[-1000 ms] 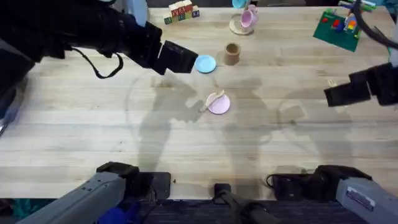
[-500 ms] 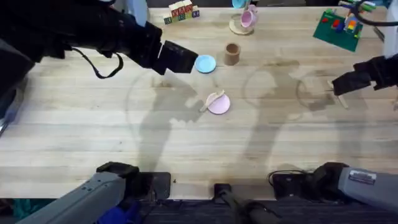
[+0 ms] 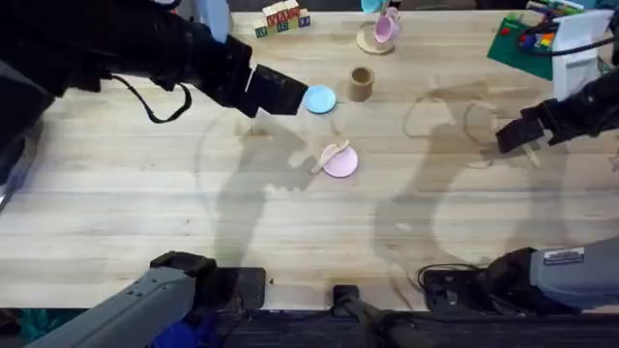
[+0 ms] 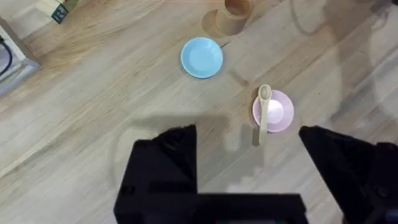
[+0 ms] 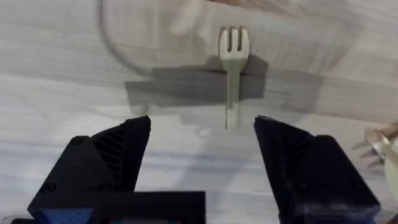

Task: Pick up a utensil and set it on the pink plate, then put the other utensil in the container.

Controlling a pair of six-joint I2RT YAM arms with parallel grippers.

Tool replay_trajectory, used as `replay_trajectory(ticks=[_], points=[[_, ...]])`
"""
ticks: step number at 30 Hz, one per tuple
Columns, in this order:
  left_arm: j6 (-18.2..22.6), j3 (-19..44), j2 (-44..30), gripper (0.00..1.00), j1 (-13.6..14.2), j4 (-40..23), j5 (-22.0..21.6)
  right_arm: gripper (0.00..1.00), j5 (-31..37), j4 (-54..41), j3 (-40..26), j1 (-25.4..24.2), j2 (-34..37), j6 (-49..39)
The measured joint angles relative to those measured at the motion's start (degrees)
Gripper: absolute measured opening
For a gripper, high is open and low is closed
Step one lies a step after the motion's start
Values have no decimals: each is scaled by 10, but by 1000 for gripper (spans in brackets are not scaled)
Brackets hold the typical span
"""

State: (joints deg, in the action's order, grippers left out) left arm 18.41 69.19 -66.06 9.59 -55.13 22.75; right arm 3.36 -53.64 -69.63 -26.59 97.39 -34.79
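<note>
Step in hand: spoon (image 4: 263, 115) already lies across the pink plate (image 4: 277, 112); fork's turn now.
Fork (image 5: 232, 72): flat on the table, well right of the pink plate.
Right gripper (image 5: 202, 146): fingers spread, empty, straddling the fork handle from above.
Left gripper (image 4: 249, 165): fingers spread, empty, hovering near the blue plate.
Next move: lower, pinch the handle, carry to the container (image 3: 361, 83) beyond the pink plate.

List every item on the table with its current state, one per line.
Spoon: lying across the pink plate, handle hanging over the rim.
Fork: flat on the table, ungrasped.
Cup: upright, nothing seen inside.
Blue plate: bare.
Mug: hanging on a mug stand.
Left claw: open, holding nothing.
Right claw: open above the fork.
</note>
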Motion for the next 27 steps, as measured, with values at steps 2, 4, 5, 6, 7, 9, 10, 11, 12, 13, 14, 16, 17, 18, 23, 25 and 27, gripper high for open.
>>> replay_trajectory(ticks=[2, 4, 5, 6, 7, 9, 10, 11, 12, 13, 14, 16, 17, 18, 23, 25, 27], points=[[0, 0, 0, 995, 0, 0, 0, 996, 0, 12, 0, 0, 13, 0], [0, 0, 0, 995, 0, 0, 0, 996, 0, 25, 0, 0, 23, -1], [0, 0, 0, 995, 0, 0, 0, 996, 0, 31, 0, 0, 27, -2], [0, 0, 0, 995, 0, 0, 0, 995, -1, 36, 0, 0, 29, -3], [0, 0, 0, 995, 0, 0, 0, 996, -3, 39, 0, 0, 32, -5], [0, 0, 0, 995, 0, 0, 0, 996, -7, 45, 0, 0, 35, -10], [0, 0, 0, 995, 0, 0, 0, 996, -11, 46, 0, 0, 36, -12], [0, 0, 0, 995, 0, 0, 0, 996, -14, 47, 0, 0, 38, -13], [0, 0, 0, 995, 0, 0, 0, 996, -16, 48, 0, 0, 39, -14], [0, 0, 0, 995, 0, 0, 0, 996, -17, 48, 0, 0, 42, -15], [0, 0, 0, 995, 0, 0, 0, 996, -17, 48, 0, 0, 45, -15], [0, 0, 0, 995, 0, 0, 0, 996, -19, 48, 0, 0, 53, -16], [0, 0, 0, 995, 0, 0, 0, 996, -20, 48, 0, 0, 57, -17], [0, 0, 0, 995, 0, 0, 0, 995, -21, 48, 0, 0, 62, -17], [0, 0, 0, 995, 0, 0, 0, 995, -21, 48, -2, 0, 65, -17], [0, 0, 0, 995, 0, 0, 0, 995, -21, 47, -3, 0, 66, -17], [0, 0, 0, 995, 0, 0, 0, 995, -21, 46, -4, 0, 68, -17]])
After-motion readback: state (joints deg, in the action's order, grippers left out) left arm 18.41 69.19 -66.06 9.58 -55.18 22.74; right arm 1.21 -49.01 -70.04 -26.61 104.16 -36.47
